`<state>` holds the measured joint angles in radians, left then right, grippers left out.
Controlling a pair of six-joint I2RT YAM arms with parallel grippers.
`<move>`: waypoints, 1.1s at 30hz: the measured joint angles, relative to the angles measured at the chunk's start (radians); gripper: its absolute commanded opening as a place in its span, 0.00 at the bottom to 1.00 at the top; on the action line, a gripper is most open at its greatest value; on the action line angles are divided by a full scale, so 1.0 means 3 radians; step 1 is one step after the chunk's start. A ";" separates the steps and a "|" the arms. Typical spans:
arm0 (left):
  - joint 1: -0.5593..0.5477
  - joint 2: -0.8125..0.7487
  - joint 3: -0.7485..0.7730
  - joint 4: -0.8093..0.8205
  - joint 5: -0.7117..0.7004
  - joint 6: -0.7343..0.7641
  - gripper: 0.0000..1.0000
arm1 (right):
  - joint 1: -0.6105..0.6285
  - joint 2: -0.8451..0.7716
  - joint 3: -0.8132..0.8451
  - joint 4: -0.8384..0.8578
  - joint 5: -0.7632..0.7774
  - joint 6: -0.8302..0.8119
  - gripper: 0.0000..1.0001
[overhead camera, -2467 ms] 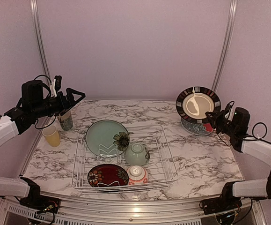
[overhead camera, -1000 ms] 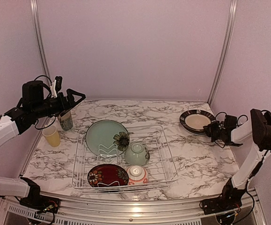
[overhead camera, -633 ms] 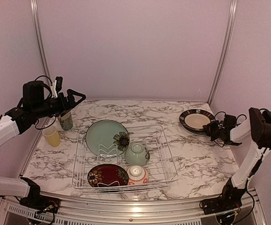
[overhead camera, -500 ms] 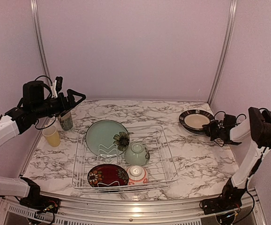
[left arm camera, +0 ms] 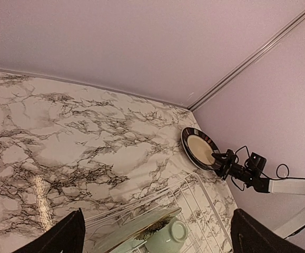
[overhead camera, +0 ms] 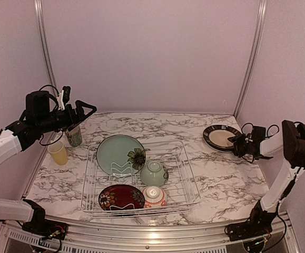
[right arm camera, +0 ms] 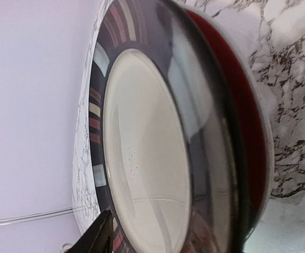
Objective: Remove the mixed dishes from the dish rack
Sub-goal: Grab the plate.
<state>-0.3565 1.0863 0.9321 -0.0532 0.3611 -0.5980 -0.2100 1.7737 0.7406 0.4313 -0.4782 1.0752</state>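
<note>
The white wire dish rack (overhead camera: 190,179) holds a teal plate (overhead camera: 115,153) on edge, a pale green bowl (overhead camera: 154,173), a dark red floral plate (overhead camera: 121,196) and a red-striped white bowl (overhead camera: 154,195). The black-rimmed cream plate (overhead camera: 220,136) lies at the back right on a red plate (right arm camera: 242,121). My right gripper (overhead camera: 235,141) is at its near rim, jaws open around the rim, one finger (right arm camera: 95,237) showing. My left gripper (overhead camera: 82,109) is open and empty, raised at the left above the patterned tall cup (overhead camera: 74,136) and the yellow cup (overhead camera: 58,153).
The left wrist view shows the rack's far corner (left arm camera: 205,190), the green bowl (left arm camera: 170,238), the cream plate (left arm camera: 198,149) and my right gripper (left arm camera: 223,159). Walls close the table at the back and both sides. Marble table (overhead camera: 231,179) surrounds the rack.
My right gripper lowered the black-rimmed plate from upright onto the stack at the back right, and is now opening its jaws. The left arm has not moved.
</note>
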 measured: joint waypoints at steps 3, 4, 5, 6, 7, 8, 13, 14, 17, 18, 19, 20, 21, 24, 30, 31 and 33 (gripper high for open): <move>0.0000 0.0000 0.0000 0.0001 0.0000 0.0000 0.99 | 0.0000 -0.0125 0.0000 -0.0201 0.0051 -0.0103 0.57; 0.0000 0.0000 0.0000 0.0001 0.0000 0.0000 0.99 | 0.0000 -0.0175 0.0000 -0.0253 0.0066 -0.0128 0.58; 0.0000 0.0000 0.0000 0.0001 0.0000 0.0000 0.99 | 0.0000 -0.0219 0.0000 -0.0298 0.0079 -0.0154 0.59; 0.0000 0.0000 0.0000 0.0001 0.0000 0.0000 0.99 | 0.0000 -0.0272 0.0000 -0.0342 0.0092 -0.0192 0.60; 0.0000 0.0000 0.0000 0.0001 0.0000 0.0000 0.99 | -0.0001 -0.0322 0.0000 -0.0383 0.0106 -0.0228 0.60; 0.0000 0.0000 0.0000 0.0001 0.0001 0.0000 0.99 | -0.0001 -0.0356 0.0000 -0.0413 0.0116 -0.0257 0.61; 0.0000 -0.0001 0.0000 0.0001 0.0001 -0.0001 0.99 | -0.0001 -0.0439 0.0005 -0.0622 0.0141 -0.0417 0.66; 0.0000 -0.0001 0.0000 0.0001 0.0001 -0.0001 0.99 | 0.0000 -0.0439 0.0005 -0.0652 0.0145 -0.0435 0.68; 0.0000 -0.0001 -0.0001 0.0001 0.0001 0.0000 0.99 | 0.0000 -0.0439 0.0004 -0.0762 0.0168 -0.0505 0.70; 0.0000 -0.0001 -0.0001 0.0001 0.0001 -0.0001 0.99 | 0.0000 -0.0440 0.0004 -0.0790 0.0178 -0.0529 0.70; 0.0000 -0.0003 -0.0001 0.0001 0.0001 -0.0001 0.99 | 0.0000 -0.0444 0.0005 -0.0807 0.0191 -0.0556 0.71; 0.0000 -0.0004 -0.0001 0.0001 0.0001 -0.0001 0.99 | 0.0000 -0.0455 0.0008 -0.0838 0.0205 -0.0579 0.71; 0.0000 -0.0008 -0.0001 0.0001 0.0001 0.0000 0.99 | 0.0000 -0.0462 0.0010 -0.0870 0.0216 -0.0603 0.73; 0.0000 -0.0015 -0.0001 0.0001 0.0001 -0.0001 0.99 | 0.0000 -0.0478 0.0011 -0.0997 0.0285 -0.0698 0.74; 0.0000 -0.0020 -0.0001 0.0001 0.0001 -0.0001 0.99 | -0.0001 -0.0507 0.0106 -0.1197 0.0418 -0.0903 0.76; 0.0000 -0.0020 -0.0001 0.0001 0.0001 -0.0001 0.99 | -0.0001 -0.0515 0.0106 -0.1221 0.0443 -0.0938 0.76; 0.0000 -0.0020 -0.0001 0.0003 0.0001 -0.0001 0.99 | 0.0000 -0.0540 0.0106 -0.1261 0.0496 -0.0996 0.76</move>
<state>-0.3565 1.0801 0.9318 -0.0525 0.3614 -0.5983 -0.2100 1.6115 0.7723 0.0528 -0.3294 0.7765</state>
